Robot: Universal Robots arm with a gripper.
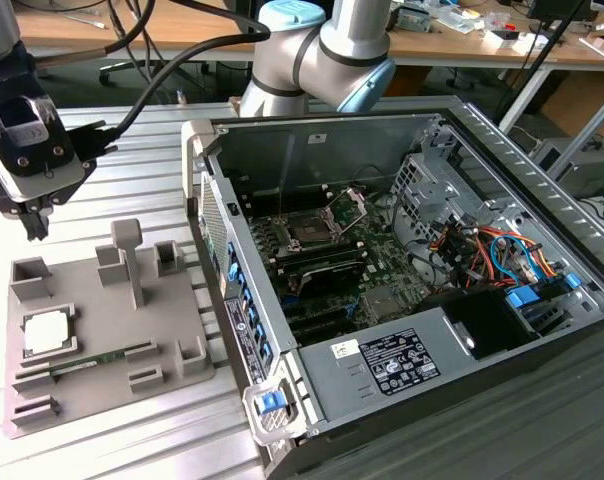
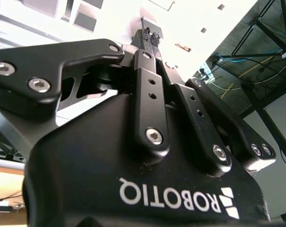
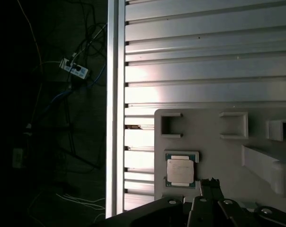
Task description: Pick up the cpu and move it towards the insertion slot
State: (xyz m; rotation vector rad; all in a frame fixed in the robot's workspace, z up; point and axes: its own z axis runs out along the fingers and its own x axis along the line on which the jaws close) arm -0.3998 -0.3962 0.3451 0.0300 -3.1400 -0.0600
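Hovering above the grey holder plate (image 1: 102, 390), my end effector (image 1: 30, 228) has its fingertips pressed together and pinches nothing; the closed tips are clear in the second wrist view (image 2: 148, 34). The cpu (image 1: 47, 333) lies flat in a square recess of that plate, silvery top up, so I judge the raised walls are there to keep it from sliding and to present it squarely. In the first wrist view the cpu (image 3: 181, 170) sits just beside my end effector (image 3: 210, 182), not touched.

The insertion slot (image 1: 310, 228) is well apart from the holder plate, inside the open computer case (image 1: 322, 120) that lies on its side on the bench (image 1: 132, 130). Its metal retaining plate (image 1: 347, 205) is hinged up, which leaves the dark centre exposed.

As for writing, white lettering (image 2: 178, 198) runs upside down across my end effector's body, and a white printed label (image 1: 387, 360) sits on the power supply; I leave both unread.
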